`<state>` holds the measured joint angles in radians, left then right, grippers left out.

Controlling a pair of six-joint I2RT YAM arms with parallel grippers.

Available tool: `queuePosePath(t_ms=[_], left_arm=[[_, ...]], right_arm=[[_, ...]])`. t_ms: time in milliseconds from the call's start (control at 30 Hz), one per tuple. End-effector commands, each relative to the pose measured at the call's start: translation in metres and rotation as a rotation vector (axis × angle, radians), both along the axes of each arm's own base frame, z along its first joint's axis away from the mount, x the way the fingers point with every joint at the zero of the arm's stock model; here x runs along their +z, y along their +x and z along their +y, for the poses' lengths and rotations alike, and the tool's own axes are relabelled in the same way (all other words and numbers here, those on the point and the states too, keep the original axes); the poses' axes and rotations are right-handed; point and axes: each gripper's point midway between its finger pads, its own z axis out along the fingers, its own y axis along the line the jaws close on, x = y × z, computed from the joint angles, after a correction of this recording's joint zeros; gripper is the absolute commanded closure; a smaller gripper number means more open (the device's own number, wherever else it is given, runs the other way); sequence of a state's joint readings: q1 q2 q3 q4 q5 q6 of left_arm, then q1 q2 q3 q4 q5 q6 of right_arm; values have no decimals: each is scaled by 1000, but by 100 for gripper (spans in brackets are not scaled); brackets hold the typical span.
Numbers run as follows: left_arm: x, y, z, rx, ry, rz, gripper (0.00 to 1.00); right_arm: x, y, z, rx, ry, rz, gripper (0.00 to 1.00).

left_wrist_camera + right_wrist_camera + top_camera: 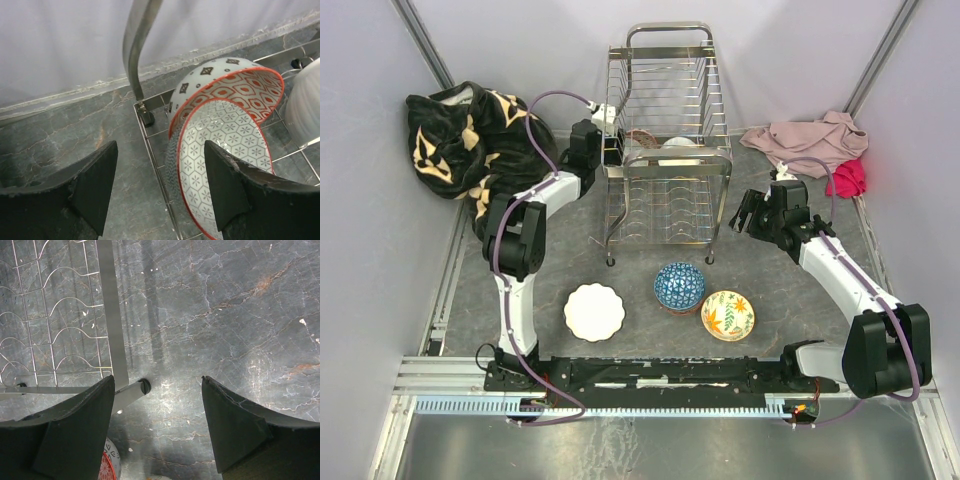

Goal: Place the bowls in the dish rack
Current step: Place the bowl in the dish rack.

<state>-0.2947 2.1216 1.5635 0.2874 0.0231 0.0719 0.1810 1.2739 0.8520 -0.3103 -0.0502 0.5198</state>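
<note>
The chrome wire dish rack stands mid-table. In its lower tier lean two red-rimmed patterned bowls, one with a hexagon-flower inside and one with a red inside, and beside them a white bowl. My left gripper is open at the rack's left edge, holding nothing, with the nearer bowl's rim between its fingers. On the table in front lie a white scalloped bowl, a blue bowl and a yellow floral bowl. My right gripper hangs open and empty beside the rack's foot.
A black-and-tan blanket is heaped at the back left. A pink cloth and a red item lie at the back right. The rack's looped handle tube rises just ahead of the left gripper. Grey walls enclose the table.
</note>
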Motion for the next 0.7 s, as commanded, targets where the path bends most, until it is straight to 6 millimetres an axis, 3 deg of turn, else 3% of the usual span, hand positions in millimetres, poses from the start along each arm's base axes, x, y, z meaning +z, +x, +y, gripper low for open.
queuePosePath(t_ms=[0, 300, 433, 567, 667], left_arm=[[20, 9, -5, 20, 34, -56, 29], [10, 9, 6, 62, 137, -22, 52], [10, 8, 8, 58, 162, -9, 69], [13, 6, 9, 48, 184, -10, 96], [16, 4, 8, 29, 194, -19, 97]], right_arm=[[9, 5, 3, 2, 17, -35, 22], [9, 5, 3, 2, 22, -34, 22], [10, 4, 4, 4, 24, -36, 22], [10, 4, 4, 5, 23, -37, 22], [10, 4, 4, 6, 25, -37, 22]])
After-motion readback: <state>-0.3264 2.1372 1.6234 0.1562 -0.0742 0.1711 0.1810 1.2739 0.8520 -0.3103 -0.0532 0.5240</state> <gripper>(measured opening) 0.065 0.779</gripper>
